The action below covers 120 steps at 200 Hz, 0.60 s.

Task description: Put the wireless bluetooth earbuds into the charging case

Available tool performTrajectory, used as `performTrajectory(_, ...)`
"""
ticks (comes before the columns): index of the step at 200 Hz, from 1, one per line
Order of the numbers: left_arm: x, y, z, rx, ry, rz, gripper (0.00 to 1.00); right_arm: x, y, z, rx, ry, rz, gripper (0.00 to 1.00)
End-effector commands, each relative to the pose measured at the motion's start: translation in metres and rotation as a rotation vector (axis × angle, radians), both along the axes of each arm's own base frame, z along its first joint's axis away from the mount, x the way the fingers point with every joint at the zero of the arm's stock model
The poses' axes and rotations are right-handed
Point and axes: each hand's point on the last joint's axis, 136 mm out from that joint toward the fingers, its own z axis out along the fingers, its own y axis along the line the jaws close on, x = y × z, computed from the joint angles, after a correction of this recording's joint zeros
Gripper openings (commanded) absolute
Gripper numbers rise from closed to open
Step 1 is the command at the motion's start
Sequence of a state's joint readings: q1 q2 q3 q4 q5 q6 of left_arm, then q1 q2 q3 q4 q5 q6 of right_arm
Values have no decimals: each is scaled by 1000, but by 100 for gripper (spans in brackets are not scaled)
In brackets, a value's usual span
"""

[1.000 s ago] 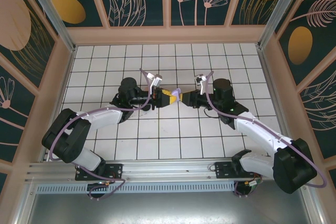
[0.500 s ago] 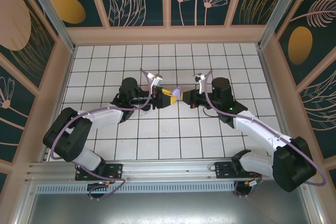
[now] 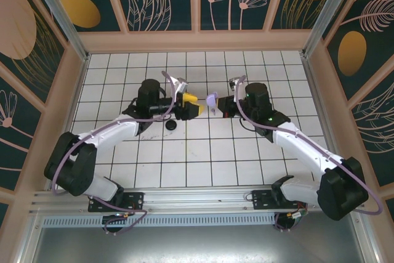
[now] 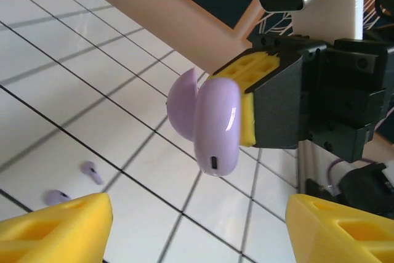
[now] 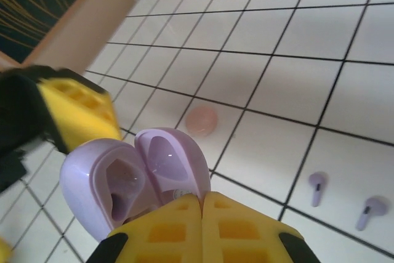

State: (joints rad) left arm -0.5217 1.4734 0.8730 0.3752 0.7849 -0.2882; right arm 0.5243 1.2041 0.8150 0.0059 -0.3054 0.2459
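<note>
Right fingers (image 5: 202,206): pressed together and clamped on the near edge of the lilac case (image 5: 138,180). The case is held clear of the bench (image 3: 184,158), just above centre in the top view. Its lid is swung open, and both hollow halves face the right wrist camera.

Left fingers (image 3: 193,106): spread wide apart and gripping nothing. In the left wrist view the two yellow tips sit at the lower left and lower right corners. The case hangs between and beyond them, not touching. The top view shows a clear gap between these fingers and the case.

Lilac earbuds (image 5: 316,188): two, lying loose on the white tiles just beside each other. They appear at the lower right of the right wrist frame and the lower left of the left wrist frame, both apart from the case.

Pink round case (image 5: 202,120): on the bench, just above the lilac case in the right wrist frame.

Small dark round item (image 3: 170,125): on a tile below the left fingers in the top view. Too small to identify.
</note>
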Motion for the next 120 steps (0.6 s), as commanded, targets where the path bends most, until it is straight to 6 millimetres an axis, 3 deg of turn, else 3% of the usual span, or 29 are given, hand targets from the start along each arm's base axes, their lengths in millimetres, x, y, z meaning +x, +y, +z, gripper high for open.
performTrajectory(1,-1,9,-3,131,-55,-26,76,14,-5,12,-119,-84,-3,0)
performTrajectory(45,4,9,2,237,-56,-84,78,22,1,13,-297,-143,87,0)
performTrajectory(79,2,10,6,278,-55,-122,79,14,20,1,-449,-159,175,0)
performTrajectory(120,-2,11,4,312,-48,-154,78,12,27,2,-490,-181,200,0)
